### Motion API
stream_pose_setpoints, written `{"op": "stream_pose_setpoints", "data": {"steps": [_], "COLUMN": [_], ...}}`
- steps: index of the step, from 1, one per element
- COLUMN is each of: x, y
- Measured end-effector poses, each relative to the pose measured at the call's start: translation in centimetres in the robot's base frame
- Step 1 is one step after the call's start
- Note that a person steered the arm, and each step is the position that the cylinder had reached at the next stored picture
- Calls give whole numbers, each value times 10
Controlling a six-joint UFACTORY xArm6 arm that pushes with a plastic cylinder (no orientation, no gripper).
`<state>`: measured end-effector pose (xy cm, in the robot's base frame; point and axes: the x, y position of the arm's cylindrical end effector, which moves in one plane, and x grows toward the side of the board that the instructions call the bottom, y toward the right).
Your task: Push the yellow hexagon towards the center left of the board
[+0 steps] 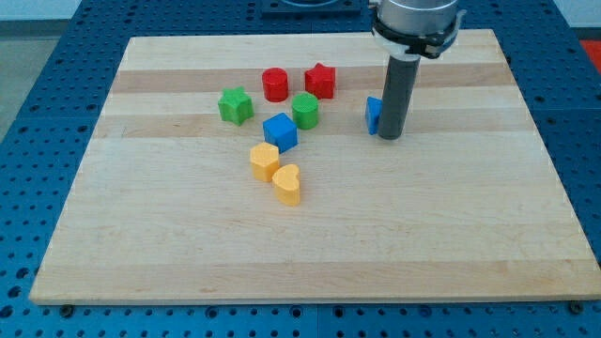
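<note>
A pale wooden board (310, 253) is lying on a blue perforated table (38, 113), and its nearest part is sitting bare. Moving away from the viewer, a yellow heart-shaped block (287, 183) is resting just left of centre. Almost touching it, slightly farther back, is the yellow hexagon (265, 161), the block to be pushed toward the centre left. Behind that, a blue cube (280, 130) is sitting close, then a green cylinder (305, 110) and a green star (236, 105). Farthest back are a red cylinder (275, 84) and a red star (320, 81).

To the view's right, the rod's tip (390, 137) is standing against a small blue block (374, 115), well apart from the hexagon. There is no claw to open or close.

The risk appears to be crowding: crossing leftward, the rod could be catching the blue cube or heart and dragging them along.
</note>
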<state>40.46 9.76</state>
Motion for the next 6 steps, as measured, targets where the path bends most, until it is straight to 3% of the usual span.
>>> {"op": "stream_pose_setpoints", "data": {"steps": [4, 6], "x": [-26, 6], "y": [-10, -18]}}
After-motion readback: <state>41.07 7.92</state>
